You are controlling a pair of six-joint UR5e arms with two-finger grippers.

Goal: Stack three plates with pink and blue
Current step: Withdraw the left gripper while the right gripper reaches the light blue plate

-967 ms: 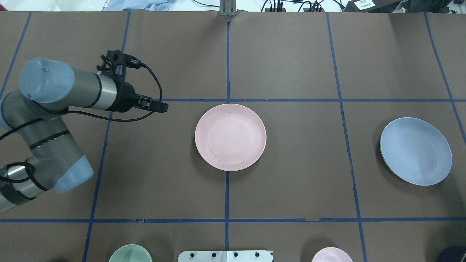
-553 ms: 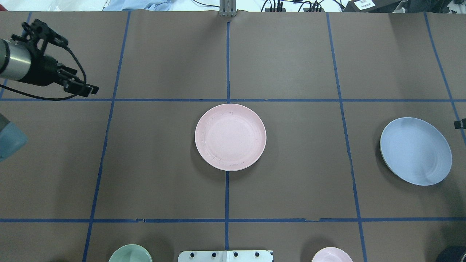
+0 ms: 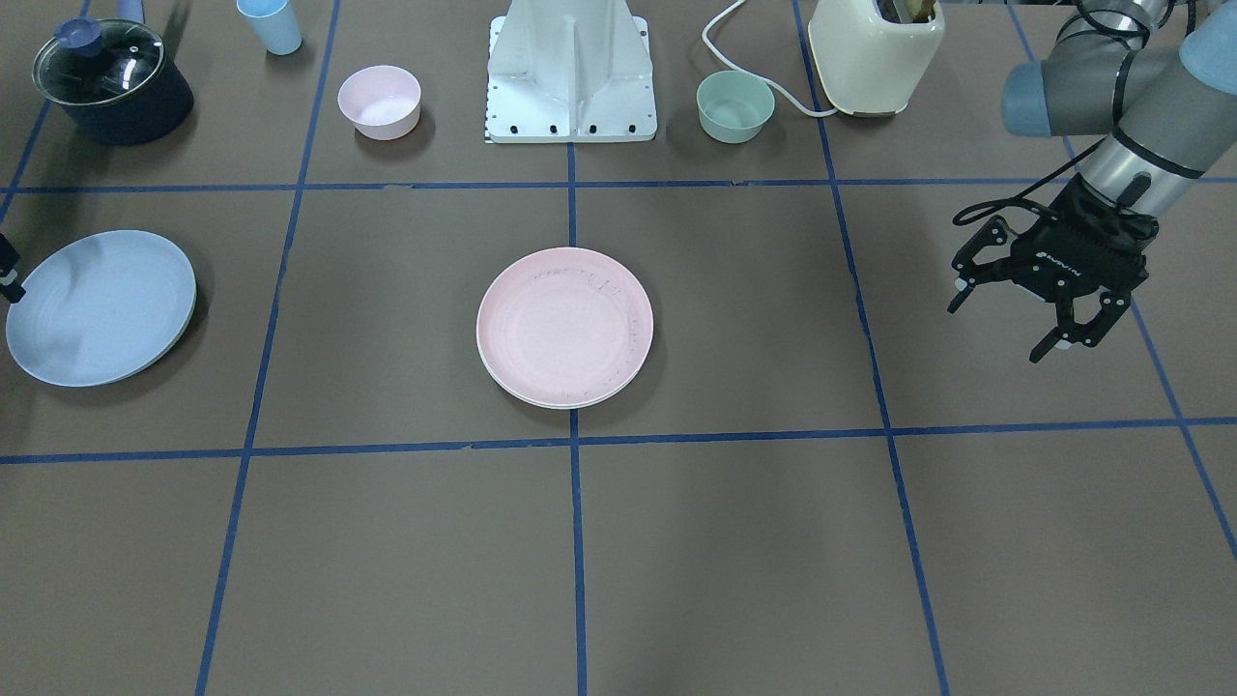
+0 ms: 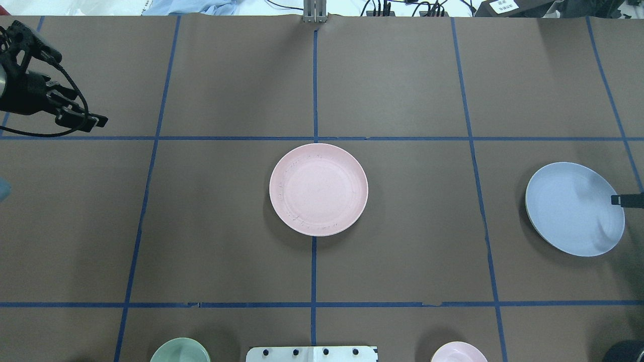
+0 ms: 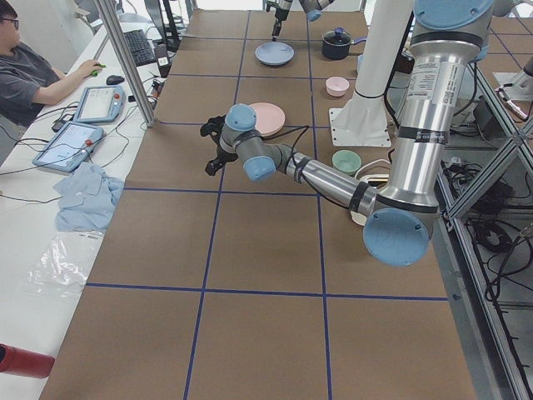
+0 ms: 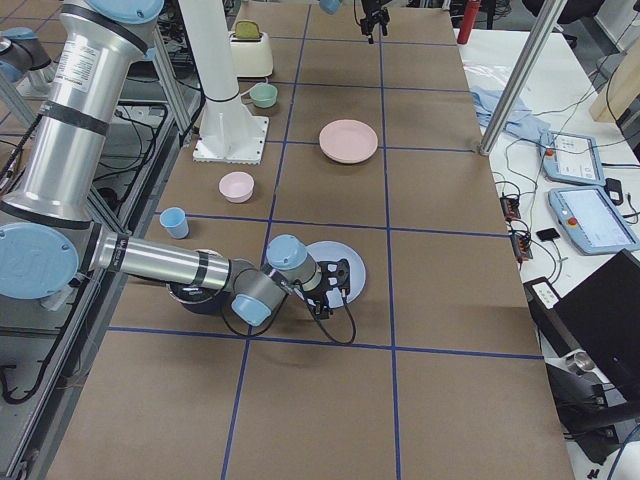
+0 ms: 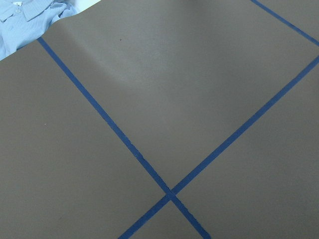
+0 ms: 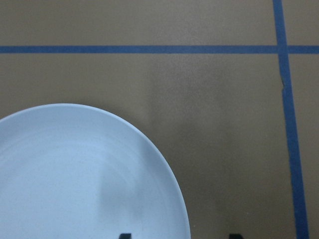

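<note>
The pink plate (image 4: 318,189) lies at the table's centre, also in the front view (image 3: 564,327). The blue plate (image 4: 574,208) lies at the robot's right side (image 3: 100,307). A thin pale edge shows under its rim; I cannot tell whether that is the cream plate, which is otherwise not in view. My right gripper (image 8: 179,236) is open at the blue plate's (image 8: 84,174) outer rim, one fingertip over the plate and one beyond it. It just enters the overhead view (image 4: 626,200). My left gripper (image 3: 1000,333) is open and empty, far to the left (image 4: 93,121), above bare table.
Near the robot base (image 3: 572,72) stand a small pink bowl (image 3: 379,101), a green bowl (image 3: 735,106), a light blue cup (image 3: 271,26), a dark lidded pot (image 3: 111,79) and a cream toaster (image 3: 875,53). An operator (image 5: 33,75) sits beyond the table's far edge.
My left arm has drawn back to the far left, away from the pink plate. My right gripper has come in from the right edge to the blue plate's rim. The plates have not moved.
</note>
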